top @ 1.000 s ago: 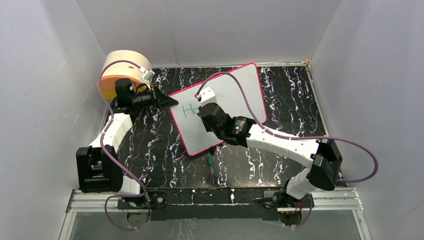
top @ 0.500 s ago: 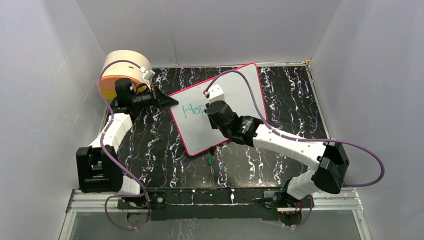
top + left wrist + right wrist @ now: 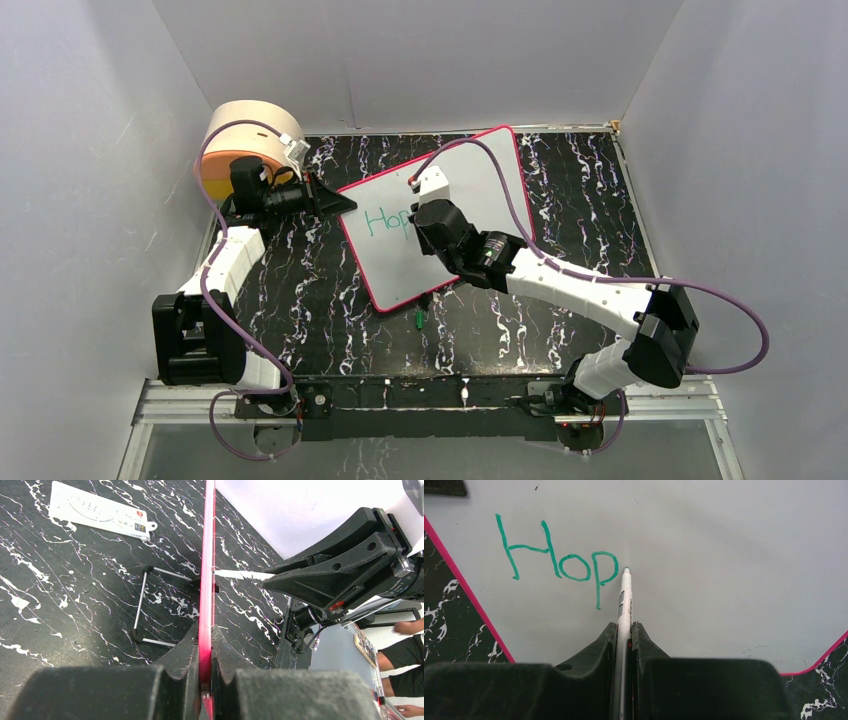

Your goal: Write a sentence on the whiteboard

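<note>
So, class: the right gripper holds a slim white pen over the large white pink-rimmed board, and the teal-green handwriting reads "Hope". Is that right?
Not quite: the teal-green handwriting reads "Hop", with no "e" yet, as the right wrist view shows. The right gripper does hold the slim white pen over the large white pink-rimmed board.

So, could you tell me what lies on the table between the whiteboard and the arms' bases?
In the top view, a small green object, perhaps a pen cap, lies just off the near edge of the whiteboard.
</note>
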### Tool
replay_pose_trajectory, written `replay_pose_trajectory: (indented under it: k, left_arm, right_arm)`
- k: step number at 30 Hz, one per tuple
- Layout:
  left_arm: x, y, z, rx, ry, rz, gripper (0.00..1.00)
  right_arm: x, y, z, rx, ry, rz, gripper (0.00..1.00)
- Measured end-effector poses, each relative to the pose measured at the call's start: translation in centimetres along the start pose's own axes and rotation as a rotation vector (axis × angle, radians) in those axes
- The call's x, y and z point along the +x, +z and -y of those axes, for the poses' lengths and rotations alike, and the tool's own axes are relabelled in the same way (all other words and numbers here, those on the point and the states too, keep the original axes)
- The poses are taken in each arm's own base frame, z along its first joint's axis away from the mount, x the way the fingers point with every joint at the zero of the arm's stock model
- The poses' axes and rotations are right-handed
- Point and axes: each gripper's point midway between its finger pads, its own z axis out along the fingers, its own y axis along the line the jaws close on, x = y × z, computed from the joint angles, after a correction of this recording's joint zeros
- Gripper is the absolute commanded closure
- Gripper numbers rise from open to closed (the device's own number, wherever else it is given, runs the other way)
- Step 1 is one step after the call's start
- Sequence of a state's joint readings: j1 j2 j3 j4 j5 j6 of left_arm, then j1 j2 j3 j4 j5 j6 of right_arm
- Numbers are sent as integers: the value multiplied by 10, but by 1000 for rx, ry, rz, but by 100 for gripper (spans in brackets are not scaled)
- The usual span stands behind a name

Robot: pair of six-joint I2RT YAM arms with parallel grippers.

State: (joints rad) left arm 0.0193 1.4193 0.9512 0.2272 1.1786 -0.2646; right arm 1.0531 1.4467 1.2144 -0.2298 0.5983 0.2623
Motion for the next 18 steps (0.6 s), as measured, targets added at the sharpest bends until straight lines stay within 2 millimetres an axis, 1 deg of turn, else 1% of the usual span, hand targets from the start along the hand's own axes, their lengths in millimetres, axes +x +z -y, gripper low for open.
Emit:
replay_pose_trajectory:
  k: [12, 18]
  left_arm:
    - [0, 0, 0, 0, 0, 0, 100]
    - [0, 0, 0, 0, 0, 0, 100]
  right_arm:
    - [2, 1, 4, 13, -2, -7, 100]
    - [2, 2, 9, 41, -6, -6, 100]
